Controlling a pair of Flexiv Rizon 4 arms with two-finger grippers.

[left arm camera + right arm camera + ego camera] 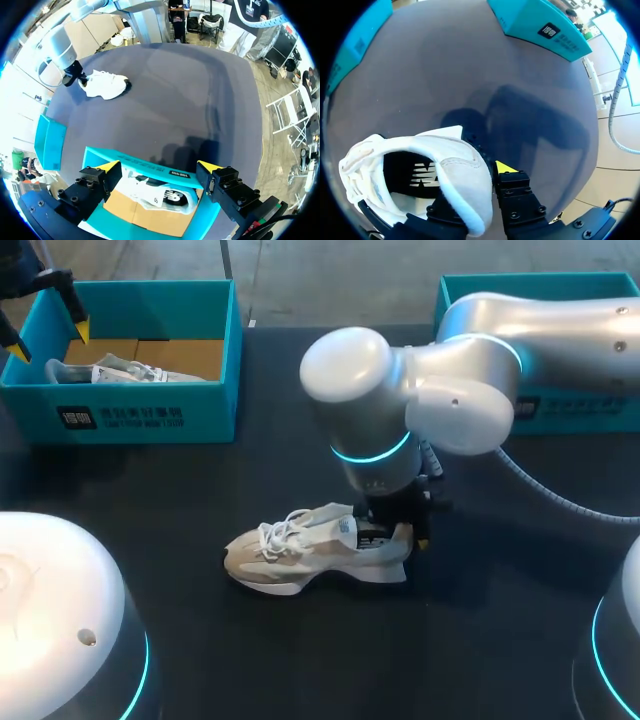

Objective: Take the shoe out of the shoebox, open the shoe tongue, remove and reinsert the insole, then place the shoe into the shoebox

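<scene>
A white and beige shoe (315, 555) lies on its sole on the dark table, toe toward my left. My right gripper (405, 533) is at its heel. In the right wrist view the gripper (482, 172) is shut on the heel wall of the shoe (462, 187), one finger inside the opening and one outside. My left gripper (45, 335) hangs open over the teal shoebox (130, 410) at the back left. A second shoe (160, 196) lies in that shoebox (145, 167), under my left gripper (159, 166). From there the first shoe (105, 84) shows far ahead.
A second teal box (590, 405) stands at the back right behind my right arm, also seen as the teal box (540, 25) ahead of the right gripper. A grey cable (560, 495) trails from the right arm over the table.
</scene>
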